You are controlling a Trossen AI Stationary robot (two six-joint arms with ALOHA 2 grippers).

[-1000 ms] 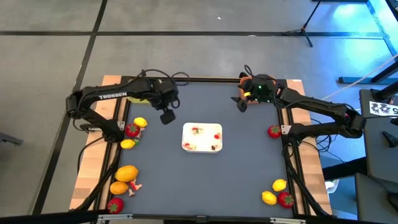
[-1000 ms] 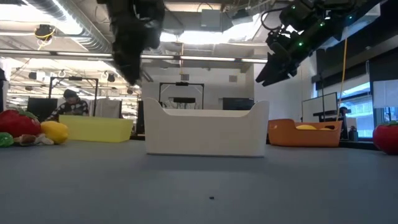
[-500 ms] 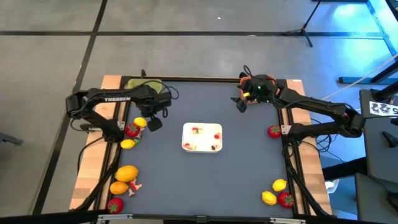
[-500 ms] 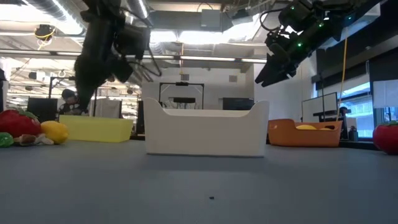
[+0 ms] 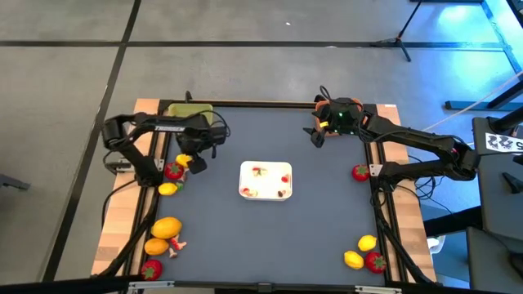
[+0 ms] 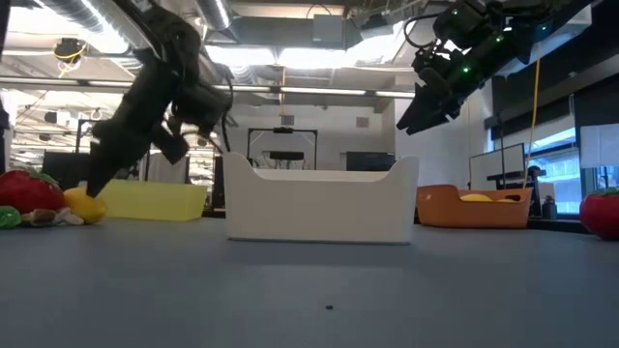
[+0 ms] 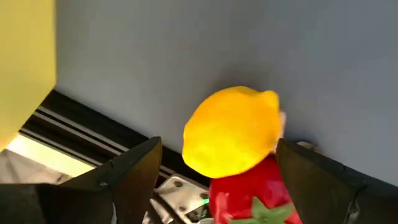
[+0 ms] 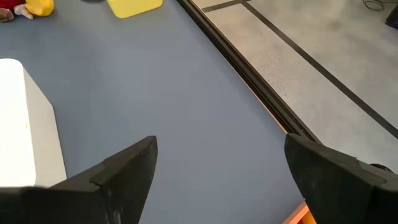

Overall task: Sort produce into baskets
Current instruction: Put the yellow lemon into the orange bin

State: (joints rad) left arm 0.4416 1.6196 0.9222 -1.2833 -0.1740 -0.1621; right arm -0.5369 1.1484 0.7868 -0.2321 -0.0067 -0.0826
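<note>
Our left gripper is spread open right over the yellow lemon, fingers either side and not yet touching; the red strawberry sits against that lemon, by the table's left edge. Our right gripper hangs open, holding nothing, near the orange basket at the far right corner, with open mat around the white tray.
</note>
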